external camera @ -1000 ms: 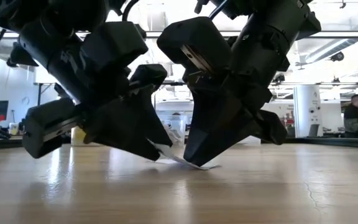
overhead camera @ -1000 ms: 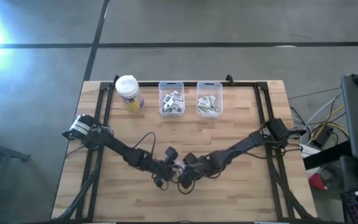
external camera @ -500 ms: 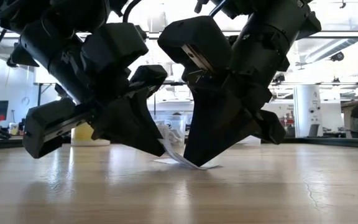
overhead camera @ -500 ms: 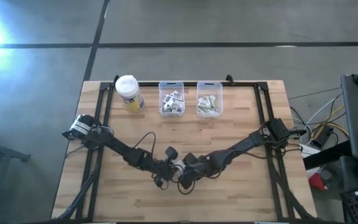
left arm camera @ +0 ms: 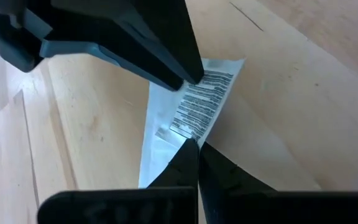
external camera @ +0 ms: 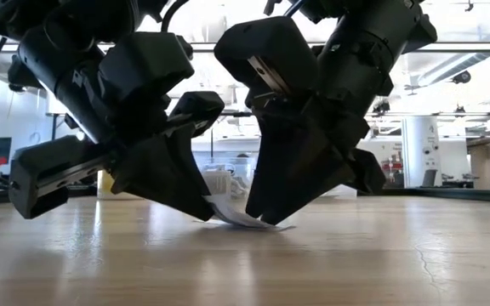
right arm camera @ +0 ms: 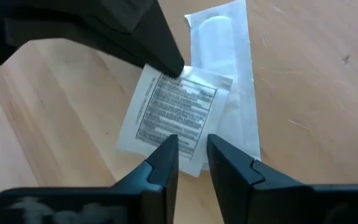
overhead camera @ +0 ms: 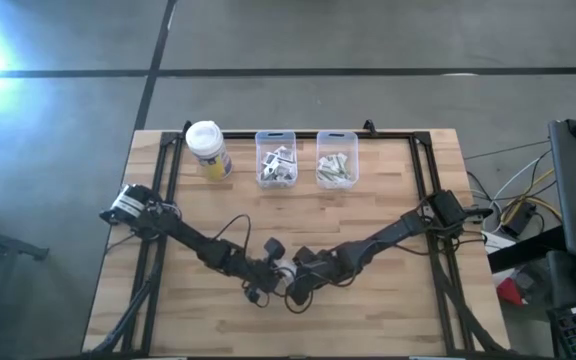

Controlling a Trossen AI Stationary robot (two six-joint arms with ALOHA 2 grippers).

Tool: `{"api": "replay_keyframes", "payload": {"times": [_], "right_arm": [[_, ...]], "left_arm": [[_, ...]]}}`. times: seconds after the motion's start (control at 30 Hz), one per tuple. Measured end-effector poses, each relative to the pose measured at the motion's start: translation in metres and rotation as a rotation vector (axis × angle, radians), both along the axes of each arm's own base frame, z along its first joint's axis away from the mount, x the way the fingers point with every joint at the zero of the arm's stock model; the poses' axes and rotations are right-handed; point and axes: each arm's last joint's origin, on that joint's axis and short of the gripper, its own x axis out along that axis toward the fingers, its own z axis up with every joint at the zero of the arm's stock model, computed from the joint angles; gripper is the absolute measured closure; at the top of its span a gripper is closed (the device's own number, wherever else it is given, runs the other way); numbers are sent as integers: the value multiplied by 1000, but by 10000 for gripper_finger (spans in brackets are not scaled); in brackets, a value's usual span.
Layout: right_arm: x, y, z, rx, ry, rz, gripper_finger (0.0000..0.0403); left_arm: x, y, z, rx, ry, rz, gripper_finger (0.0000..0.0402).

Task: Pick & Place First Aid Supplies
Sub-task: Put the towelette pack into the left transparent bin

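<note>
Pinching a printed square packet (left arm camera: 199,107) at mid-counter (overhead camera: 388,310) with the left tool (left arm camera: 190,144), fingers together on its edge. Hovering just beside with the right tool (right arm camera: 191,144), fingers slightly apart. Sitting already in both bins (overhead camera: 276,136) (several packets), leaving this one and a strip packet (right arm camera: 221,37) beneath.

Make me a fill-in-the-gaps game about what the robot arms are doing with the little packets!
1. The square packet with dark print lies partly on top of a long white ______.
2. The left tool is ______ on the printed packet's edge.
3. The yellow container has a ______ lid.
4. Behind the arms stand ______ clear bins with supplies inside.

Missing words: strip packet; shut; white; two
</note>
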Motion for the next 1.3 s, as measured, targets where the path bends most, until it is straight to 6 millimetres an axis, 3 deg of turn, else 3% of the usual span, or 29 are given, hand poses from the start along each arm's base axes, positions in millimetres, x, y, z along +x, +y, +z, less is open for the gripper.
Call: {"api": "replay_keyframes", "payload": {"times": [0.27, 0.57, 0.87, 1.3], "right_arm": [[0, 2, 10, 18, -17, 67, 286], [-14, 1, 48, -52, -60, 142, 272], [-36, 15, 58, -127, 5, 177, 287], [-44, 33, 56, -156, -21, 154, 307]], "left_arm": [[-1, -1, -1, -3, 8, 17, 401], [-3, 0, 11, -26, -21, 50, 401], [-16, 12, 50, 50, -90, 167, 402], [-54, 66, 112, 276, -117, 414, 401]]}}
